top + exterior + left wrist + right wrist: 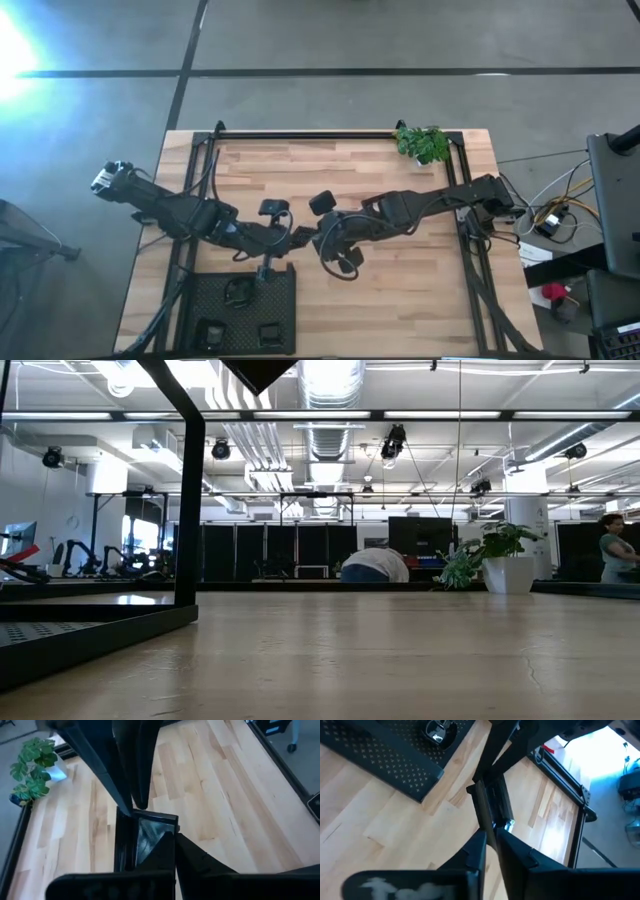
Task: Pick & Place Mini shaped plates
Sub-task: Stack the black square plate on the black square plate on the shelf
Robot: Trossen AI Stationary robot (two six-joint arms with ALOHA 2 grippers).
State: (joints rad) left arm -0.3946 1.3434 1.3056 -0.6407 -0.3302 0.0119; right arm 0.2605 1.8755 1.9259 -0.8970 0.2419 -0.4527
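While both grippers meet above mid-table to pass a small square plate (150,832), the left gripper (300,235) pinches it shut and the right gripper (322,240), barely parted, seems to be letting go, near the tray (215,295).

Robotics lab, exposed ceiling ducts (325,385), other robot arms on benches (90,555), concrete floor (330,35)

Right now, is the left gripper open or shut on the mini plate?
Shut on it: the left gripper pinches the dark plate above the table, opposite the right gripper.
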